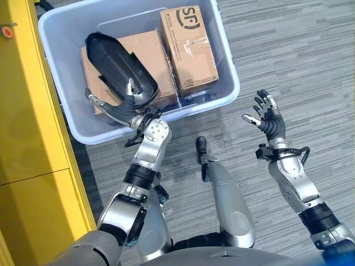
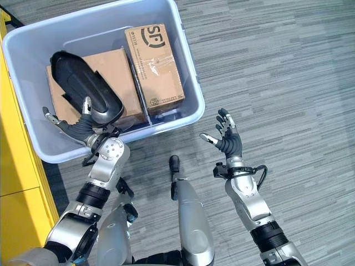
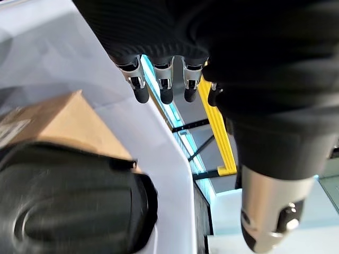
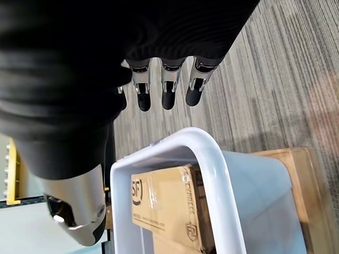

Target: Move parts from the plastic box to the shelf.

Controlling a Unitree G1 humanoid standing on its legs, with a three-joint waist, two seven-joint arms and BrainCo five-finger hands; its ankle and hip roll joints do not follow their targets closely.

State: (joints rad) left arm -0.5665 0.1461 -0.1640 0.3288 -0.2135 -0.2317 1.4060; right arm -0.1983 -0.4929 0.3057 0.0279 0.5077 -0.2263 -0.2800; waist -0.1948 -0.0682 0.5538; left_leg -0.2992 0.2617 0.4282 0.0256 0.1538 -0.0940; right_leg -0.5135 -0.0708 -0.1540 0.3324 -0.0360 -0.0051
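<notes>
Black moulded part (image 1: 117, 67) lies diagonally in the plastic box (image 1: 224, 93), upper left of frame. My left hand (image 1: 123, 108) is above its lower end, fingers spread open; my right hand (image 1: 268, 117) hangs open, well apart.

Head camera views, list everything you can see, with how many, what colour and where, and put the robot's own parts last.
Pale blue plastic box: one, on the floor ahead of the robot.
Brown cardboard boxes: two, inside the plastic box, one large, one smaller to its right.
Black curved plastic part: one, lying on the large cardboard box.
Yellow shelf unit: one, left of the plastic box.
Grey striped carpet floor: under everything.
Left robot hand: open, at the plastic box's near wall, beside the black part.
Right robot hand: open, over the carpet right of the plastic box.
</notes>
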